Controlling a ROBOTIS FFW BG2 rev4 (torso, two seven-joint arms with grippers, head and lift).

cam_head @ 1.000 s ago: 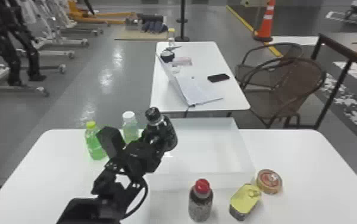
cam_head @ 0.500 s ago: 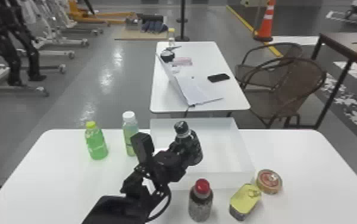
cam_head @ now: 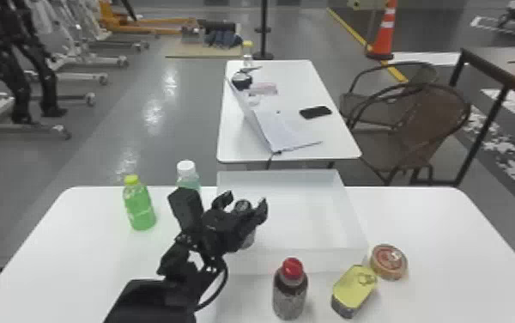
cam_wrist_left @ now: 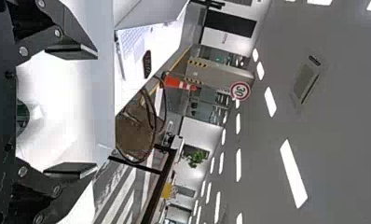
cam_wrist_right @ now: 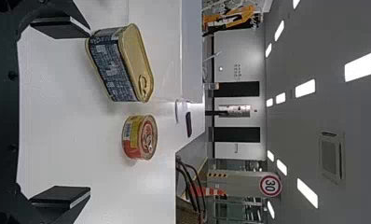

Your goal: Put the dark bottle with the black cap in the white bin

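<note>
The left gripper [cam_head: 244,202] is open over the left part of the white bin [cam_head: 304,262], its two fingers spread to either side of the dark bottle's black cap [cam_head: 243,206]. Below the gripper a bit of the dark bottle [cam_head: 248,240] shows; the arm hides most of it, and whether it rests on the bin's floor I cannot tell. In the left wrist view the left gripper [cam_wrist_left: 96,111] has its fingers wide apart, with a dark round piece [cam_wrist_left: 23,114] back near the palm. The right gripper [cam_wrist_right: 89,112] stands open, facing a tin [cam_wrist_right: 113,65] and a round can [cam_wrist_right: 140,137].
On the table [cam_head: 419,223], a red-capped bottle [cam_head: 290,292] stands before the bin, with the yellow-topped tin [cam_head: 353,287] and round can [cam_head: 389,262] to its right. A green bottle [cam_head: 140,206] and a white-capped bottle [cam_head: 188,176] are left of the bin.
The dark bottle, held in the left gripper, first went right from beside the white-capped bottle to over the bin. Since then the left gripper has opened and shifted back left.
</note>
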